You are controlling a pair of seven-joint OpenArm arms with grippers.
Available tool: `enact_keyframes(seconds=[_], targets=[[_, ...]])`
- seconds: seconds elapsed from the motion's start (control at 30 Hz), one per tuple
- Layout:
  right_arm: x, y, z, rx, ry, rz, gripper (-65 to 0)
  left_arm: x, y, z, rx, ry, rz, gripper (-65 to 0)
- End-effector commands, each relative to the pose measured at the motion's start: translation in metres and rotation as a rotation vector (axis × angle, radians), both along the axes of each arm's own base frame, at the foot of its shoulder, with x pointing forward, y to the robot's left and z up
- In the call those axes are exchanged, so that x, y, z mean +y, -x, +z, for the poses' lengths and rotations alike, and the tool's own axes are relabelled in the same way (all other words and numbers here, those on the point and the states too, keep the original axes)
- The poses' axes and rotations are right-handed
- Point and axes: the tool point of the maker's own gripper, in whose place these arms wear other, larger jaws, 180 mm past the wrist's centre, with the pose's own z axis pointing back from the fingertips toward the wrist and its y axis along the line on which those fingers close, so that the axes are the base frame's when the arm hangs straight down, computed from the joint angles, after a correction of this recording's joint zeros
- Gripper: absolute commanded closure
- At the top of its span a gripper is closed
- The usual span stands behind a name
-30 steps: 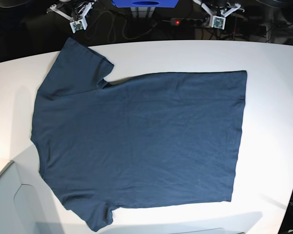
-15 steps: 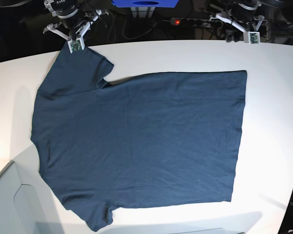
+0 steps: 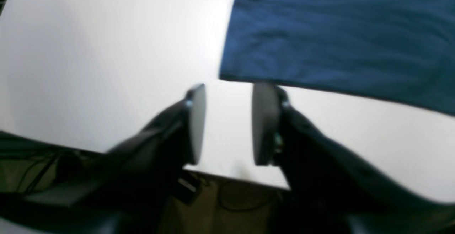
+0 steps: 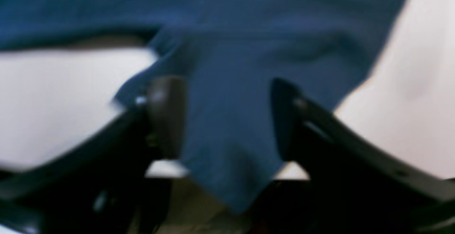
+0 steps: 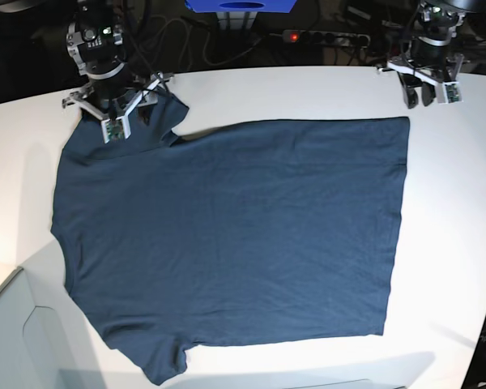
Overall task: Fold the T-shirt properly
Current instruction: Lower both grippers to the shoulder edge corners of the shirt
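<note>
Spread flat and unfolded across the white worktop (image 5: 454, 203): the T-shirt (image 5: 235, 235), dark navy, lying sideways in the base view with sleeves toward that view's left and hem along its right. No fold made yet, so the whole task left to do, judging by how the cloth lies. Hovering at the far hem corner, just off the cloth: the left end effector (image 3: 227, 123), jaws parted to a moderate gap with only bare worktop between them in the left wrist view, nothing gripped, the shirt's corner just ahead of the right-hand pad. Poised over the far sleeve: the right end effector (image 4: 227, 120), jaws standing wide, the sleeve's blue cloth seen between the two fingers in the right wrist view, though blurred. Impossible to say from these views whether the pads already touch the cloth; no closing on it evident, so nothing held there either. Apparent step in hand: lining up both end effectors on the shirt's far edge, sleeve on one side and hem corner on the other, probably ahead of a first lengthwise fold. Still needed: a grasp on each side, lifting and carrying the edge over, then further folds to bring the shirt to a compact shape.
</note>
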Motion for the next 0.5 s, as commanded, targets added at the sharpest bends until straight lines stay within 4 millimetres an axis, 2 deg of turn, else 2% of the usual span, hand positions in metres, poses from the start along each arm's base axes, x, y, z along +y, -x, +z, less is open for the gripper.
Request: enact_keyframes(seconds=[0.0, 0.07, 0.17, 0.37, 0.47], targets=[[-0.004, -0.005, 0.007, -0.027, 0.011, 0.000, -40.8, 0.003, -0.009, 0.005, -0.038, -0.006, -0.002, -25.8], [-0.009, -0.012, 0.010, -0.034, 0.022, -0.013, -43.9, 0.009, -0.017, -0.002, -0.044, -0.003, 0.018, -30.5], [-0.017, -0.016, 0.007, -0.017, 0.034, -0.034, -44.0, 0.017, -0.027, -0.011, -0.055, 0.013, 0.050, -34.4], [-0.023, -0.014, 0.004, -0.006, 0.043, -0.047, -44.0, 0.032, -0.048, -0.036, -0.061, 0.048, 0.116, -34.5], [-0.023, -0.013, 0.003, -0.001, 0.044, -0.048, -44.0, 0.033, -0.054, -0.045, -0.057, 0.063, 0.129, -34.5]])
